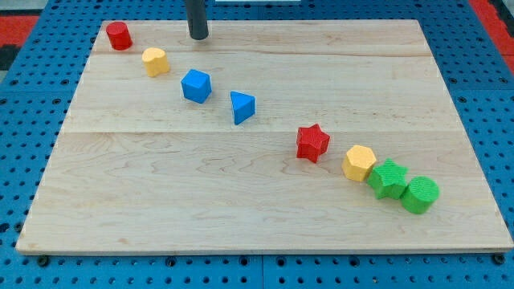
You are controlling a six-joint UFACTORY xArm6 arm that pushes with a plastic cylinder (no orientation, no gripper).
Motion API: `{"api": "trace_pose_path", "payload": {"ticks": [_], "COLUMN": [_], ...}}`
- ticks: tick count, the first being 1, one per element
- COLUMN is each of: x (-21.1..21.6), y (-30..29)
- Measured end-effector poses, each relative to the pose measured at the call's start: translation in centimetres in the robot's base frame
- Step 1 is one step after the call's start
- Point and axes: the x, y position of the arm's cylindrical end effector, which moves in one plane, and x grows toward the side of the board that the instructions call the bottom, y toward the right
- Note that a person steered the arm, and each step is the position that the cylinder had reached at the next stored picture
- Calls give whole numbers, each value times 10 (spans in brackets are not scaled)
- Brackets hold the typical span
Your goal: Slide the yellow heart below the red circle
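The red circle (119,35) stands at the board's top left corner. The yellow heart (156,61) lies just to its lower right, a small gap apart. My tip (197,36) rests on the board near the top edge, to the upper right of the yellow heart and to the right of the red circle, touching no block.
A blue cube-like block (196,86) and a blue triangle (242,107) lie in a diagonal toward the view's lower right, then a red star (312,143), a yellow hexagon (359,163), a green star (388,178) and a green circle (420,195). The wooden board (161,201) sits on blue pegboard.
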Motion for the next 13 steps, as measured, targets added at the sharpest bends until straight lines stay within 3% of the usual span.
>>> {"api": "trace_pose_path", "payload": {"ticks": [6, 7, 9, 12, 13], "x": [1, 25, 20, 46, 48], "y": [39, 38, 22, 10, -31]}}
